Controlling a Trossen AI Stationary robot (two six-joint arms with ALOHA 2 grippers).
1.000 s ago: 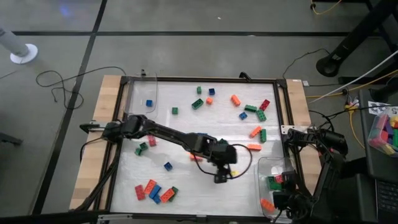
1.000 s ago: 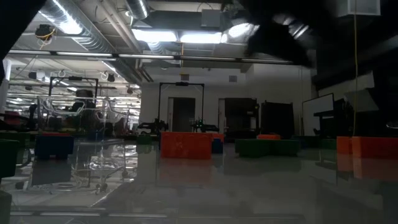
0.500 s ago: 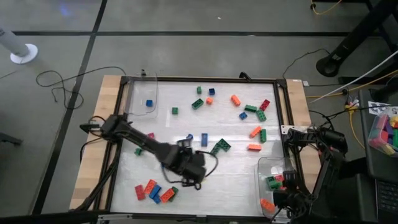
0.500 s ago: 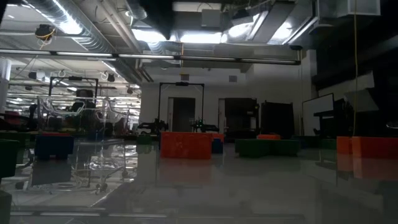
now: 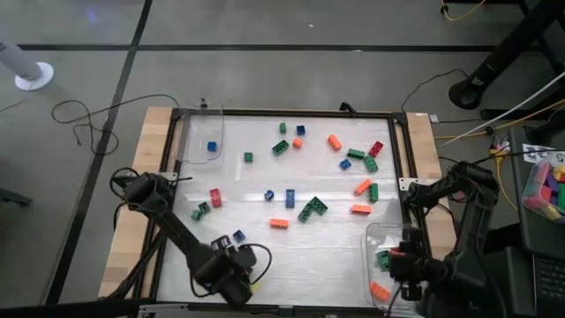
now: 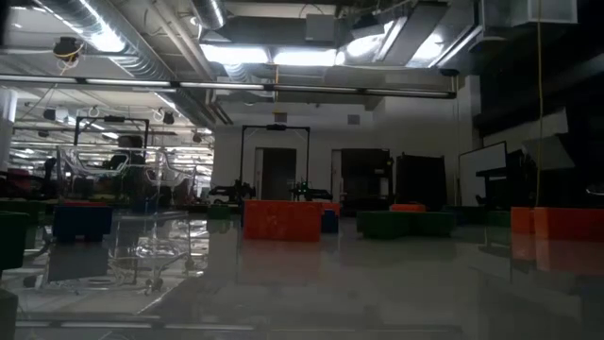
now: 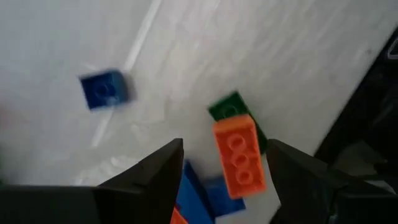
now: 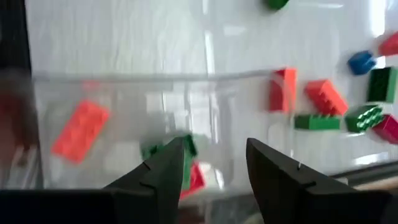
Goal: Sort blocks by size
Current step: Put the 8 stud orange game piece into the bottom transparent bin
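Red, orange, green and blue bricks lie scattered on the white table (image 5: 291,256). My left gripper (image 5: 226,279) is open and empty at the near edge, left of the middle. It hangs over a cluster of bricks: an orange long brick (image 7: 239,155) rests on a green one (image 7: 227,108), with blue ones (image 7: 200,186) beside them. A small blue brick (image 7: 104,89) lies apart. My right gripper (image 5: 406,265) is open and empty above the near-right clear container (image 5: 381,237), which holds an orange brick (image 8: 79,129), a green one (image 8: 166,149) and a red one (image 8: 194,178).
A second clear container (image 5: 205,134) at the far left holds one small blue brick (image 5: 211,147). Loose bricks lie in the far right part of the table (image 5: 357,159) and in its middle (image 5: 309,208). Cables lie on the floor. A box of blocks (image 5: 549,187) stands off the table's right side.
My left gripper has swept from right of the table's middle toward the near left corner and now hangs over the brick cluster at the near edge. The green and orange bricks in the middle, covered by the arm before, now show.
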